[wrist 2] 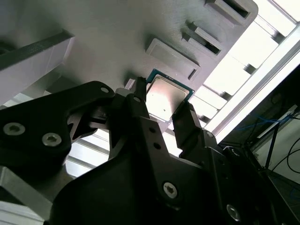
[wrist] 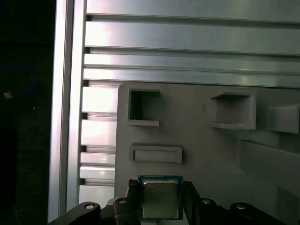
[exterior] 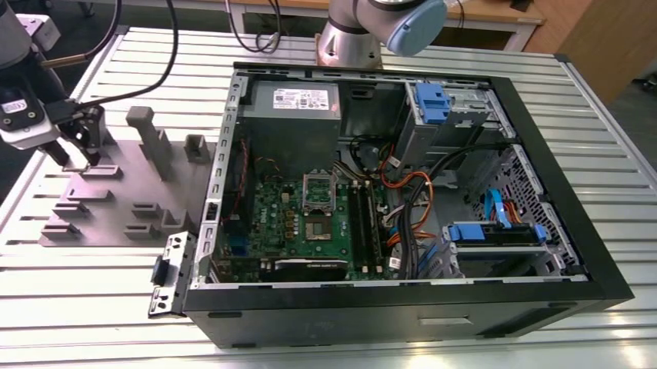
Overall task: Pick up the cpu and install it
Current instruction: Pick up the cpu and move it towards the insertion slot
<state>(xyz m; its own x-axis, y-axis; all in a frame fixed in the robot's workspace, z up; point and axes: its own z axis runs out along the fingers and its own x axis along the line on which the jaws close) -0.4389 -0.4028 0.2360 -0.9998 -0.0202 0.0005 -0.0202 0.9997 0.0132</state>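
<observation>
One step at most is done: the gripper (wrist 2: 163, 107) pinches the cpu (wrist: 160, 199) at the grey tray (wrist: 197, 159), well apart from the motherboard (exterior: 308, 223), not yet installed.

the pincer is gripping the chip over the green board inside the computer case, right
Not quite. The pincer does grip the chip, but it is over the grey tray outside the computer case, on the exterior view's left, not over the green board. The exterior view shows this.

cpu (wrist: 160, 199) in hand (wrist 2: 161, 105) at tray (exterior: 113, 207), computer case (exterior: 575, 261) toward the exterior view's right
</observation>
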